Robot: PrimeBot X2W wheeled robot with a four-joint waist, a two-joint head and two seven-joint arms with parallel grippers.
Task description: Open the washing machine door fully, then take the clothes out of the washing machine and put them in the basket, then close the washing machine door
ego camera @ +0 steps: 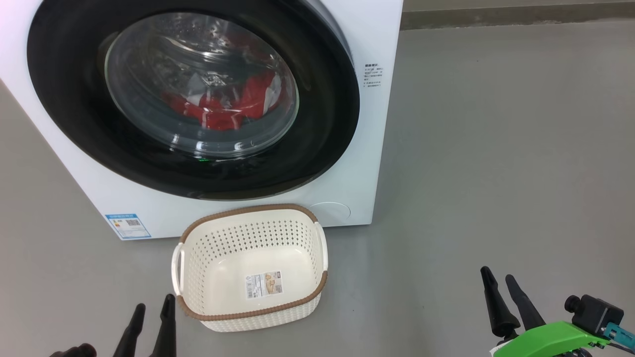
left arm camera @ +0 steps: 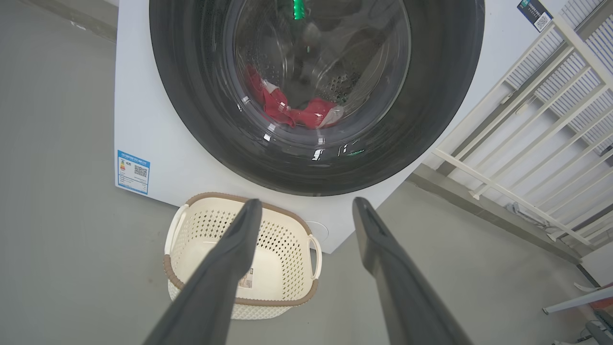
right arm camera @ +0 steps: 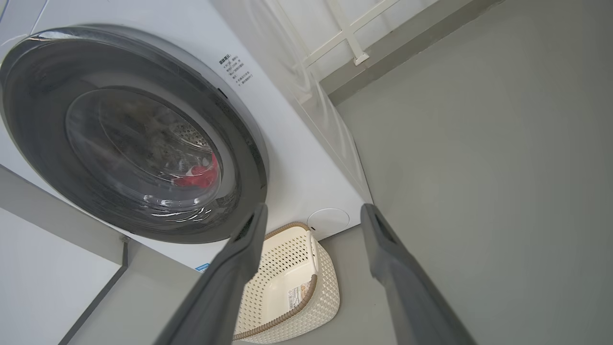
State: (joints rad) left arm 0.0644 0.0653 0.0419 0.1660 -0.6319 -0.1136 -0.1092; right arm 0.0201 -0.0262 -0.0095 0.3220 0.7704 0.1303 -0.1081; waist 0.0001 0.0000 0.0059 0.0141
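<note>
Little of the writing can be read. The washing machine (ego camera: 377, 148) has a blue sticker (ego camera: 128, 226) with a QR code at its lower left corner and a block of small grey print (ego camera: 372, 75) to the right of the door. Both are too fine for me to make out. The label (ego camera: 264, 285) inside the basket (ego camera: 248, 210) shows a barcode and a small picture, and I cannot read its text.

My left gripper (ego camera: 155, 301) is spread wide with nothing in it, low and just beside the basket's near left corner. My right gripper (ego camera: 496, 273) is also spread wide and bare, well apart from the basket on its right side. The basket stands on the grey floor (ego camera: 496, 148) right against the machine's base, below the washing machine door (ego camera: 322, 124). The door sits closed against the front, above both grippers and apart from them. The clothes (ego camera: 223, 111) lie inside behind the glass, red with white patches, low in the drum.

My left wrist view adds a white railing (left arm camera: 527, 120) to the right of the machine, a dark sticker (left arm camera: 535, 13) with a QR code near the machine's corner, and the drum's perforated steel (left arm camera: 345, 81). My right wrist view takes in the machine's side panel (right arm camera: 306, 96).
</note>
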